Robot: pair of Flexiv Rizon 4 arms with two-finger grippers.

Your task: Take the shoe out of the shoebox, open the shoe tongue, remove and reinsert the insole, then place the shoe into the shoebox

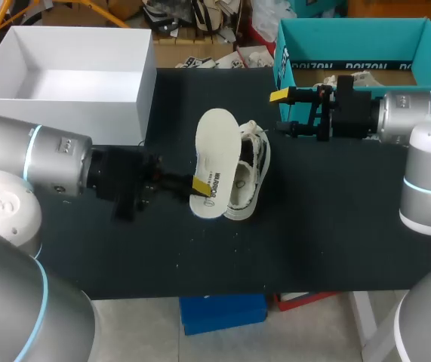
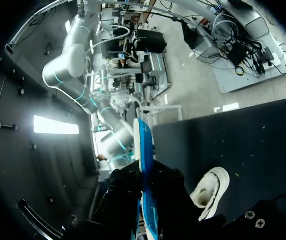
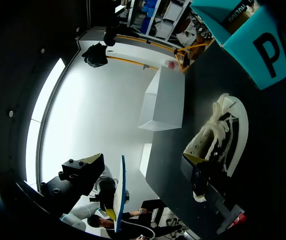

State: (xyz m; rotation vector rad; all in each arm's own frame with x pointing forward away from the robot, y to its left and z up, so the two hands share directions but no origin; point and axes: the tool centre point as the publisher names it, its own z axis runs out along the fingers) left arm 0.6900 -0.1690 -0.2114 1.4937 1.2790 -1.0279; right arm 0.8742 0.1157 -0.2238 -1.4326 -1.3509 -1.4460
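Black tabletop [image 1: 336, 226]: sneaker [image 1: 251, 172] lies mid-table, sole down, outside the teal shoebox [image 1: 284, 53]. Your left gripper [image 1: 198, 185] clamps the insole [image 1: 217, 143], whose long axis parallels the sneaker, just left of it. Right gripper [image 1: 283, 111] gapes empty beside the sneaker's far end.

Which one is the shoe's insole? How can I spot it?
Look at the middle of the black table, where a white shoe lies. The insole is just beside it, held by the left gripper. It is the flat, pale, foot-shaped piece with no laces.
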